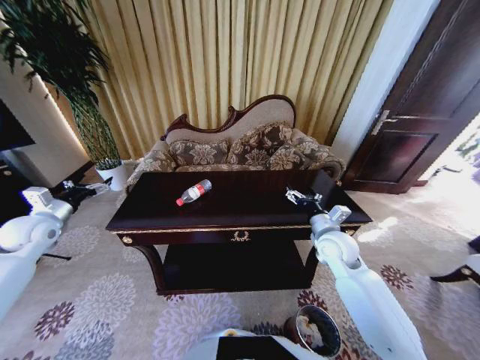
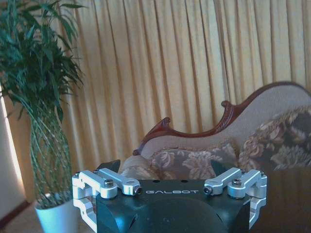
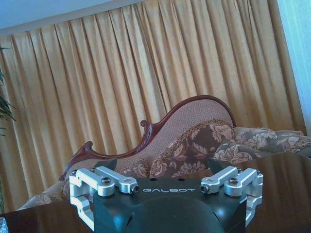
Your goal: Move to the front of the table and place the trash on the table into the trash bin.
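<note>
Bottle (image 1: 193, 192) on the table (image 1: 247, 206), well apart from the empty, spread-open right claw (image 1: 294, 195)

Dark glossy table (image 1: 247, 214), gold trim along front edge, gold emblem at front centre, curved legs, lower shelf underneath. Sits on patterned floral carpet (image 1: 112, 307). On top: clear plastic bottle (image 1: 193, 193) with red cap and red-white label, lying on its side, left of centre, cap toward front-left. Rest of top just shiny reflections. Trash bin (image 1: 315, 330) stands on carpet near table's front right leg, something pale inside, can't tell what.
</note>
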Controlling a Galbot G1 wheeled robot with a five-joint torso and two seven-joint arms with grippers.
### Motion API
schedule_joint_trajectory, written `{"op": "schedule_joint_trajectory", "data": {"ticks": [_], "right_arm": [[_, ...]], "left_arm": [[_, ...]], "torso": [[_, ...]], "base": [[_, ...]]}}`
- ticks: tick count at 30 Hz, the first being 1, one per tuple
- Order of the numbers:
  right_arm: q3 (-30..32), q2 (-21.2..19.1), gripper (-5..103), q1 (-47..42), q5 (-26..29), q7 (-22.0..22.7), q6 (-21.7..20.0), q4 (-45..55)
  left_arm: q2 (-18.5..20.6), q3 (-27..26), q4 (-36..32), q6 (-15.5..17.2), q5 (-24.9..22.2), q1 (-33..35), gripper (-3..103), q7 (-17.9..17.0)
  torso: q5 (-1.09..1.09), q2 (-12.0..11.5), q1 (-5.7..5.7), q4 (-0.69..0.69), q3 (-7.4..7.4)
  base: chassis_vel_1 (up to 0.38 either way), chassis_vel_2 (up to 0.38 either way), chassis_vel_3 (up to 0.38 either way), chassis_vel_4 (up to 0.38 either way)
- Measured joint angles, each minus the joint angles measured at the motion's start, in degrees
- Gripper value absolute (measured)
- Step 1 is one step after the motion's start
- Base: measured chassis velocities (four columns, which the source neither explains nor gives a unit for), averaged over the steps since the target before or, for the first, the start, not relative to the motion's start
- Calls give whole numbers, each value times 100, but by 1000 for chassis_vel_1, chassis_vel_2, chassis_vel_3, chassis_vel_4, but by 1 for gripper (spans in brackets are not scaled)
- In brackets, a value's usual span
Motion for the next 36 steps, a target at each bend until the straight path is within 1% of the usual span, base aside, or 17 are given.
{"op": "schedule_joint_trajectory", "data": {"ticks": [1,2,5,6,9,10,13,16,22,23,25,26,28,30,34,35,36], "right_arm": [[-1,0,100,7,1,0,0,-10],[-1,0,100,7,1,0,0,-10],[-13,6,100,25,3,0,-2,-35],[-13,6,100,25,3,0,-2,-35],[-27,25,100,48,3,-5,-2,-60],[-27,25,100,48,3,-5,-2,-60],[-31,43,100,54,3,-8,-2,-68],[-12,45,100,45,3,-9,2,-73],[63,23,100,32,12,-13,17,-110],[69,19,100,32,15,-13,18,-116],[70,9,100,44,20,-15,20,-130],[70,9,100,44,20,-15,20,-130],[38,14,100,98,28,-15,21,-142],[25,18,100,115,33,-15,21,-146],[-5,20,100,148,57,-14,22,-133],[-5,20,100,148,57,-14,22,-133],[40,1,100,114,66,-14,22,-117]], "left_arm": [[-21,0,30,-44,159,-1,100,42],[-21,0,30,-44,159,-1,100,42],[-45,26,150,-82,592,-2,100,101],[-45,26,150,-82,592,-2,100,101],[-26,296,403,-93,849,-180,100,126],[-26,296,403,-93,849,-180,100,126],[-3,692,682,-121,964,-510,100,125],[-31,924,816,-151,982,-758,100,110],[-115,1202,863,-156,863,-1199,100,52],[-121,1219,826,-144,773,-1257,100,49],[-105,1236,674,-5,390,-1371,100,27],[-105,1236,674,-5,390,-1371,100,27],[-93,1363,605,142,120,-1538,100,-57],[-120,1461,633,149,91,-1639,100,-76],[-452,2165,830,119,64,-2280,100,-261],[-452,2165,830,119,64,-2280,100,-261],[-571,2413,877,119,64,-2495,100,-351]], "torso": [[0,0,0,0,0],[0,0,0,0,0],[0,0,0,1,0],[0,0,0,1,0],[0,0,0,2,0],[0,0,0,2,0],[0,0,0,0,0],[-1,0,1,2,0],[0,0,1,-1,0],[0,0,1,0,0],[1,0,2,-1,0],[1,0,2,-1,0],[2,0,1,4,0],[2,0,1,5,0],[0,0,2,0,1],[0,0,2,0,1],[0,-1,2,-1,1]], "base": [[0,0,0,0],[0,0,0,0],[0,0,0,0],[0,0,0,0],[0,0,0,0],[0,0,0,0],[0,0,0,0],[0,0,0,0],[0,0,0,0],[0,0,0,0],[0,0,0,0],[0,0,0,0],[0,0,0,0],[0,0,0,0],[0,0,0,0],[0,0,0,0],[0,0,0,0]]}}
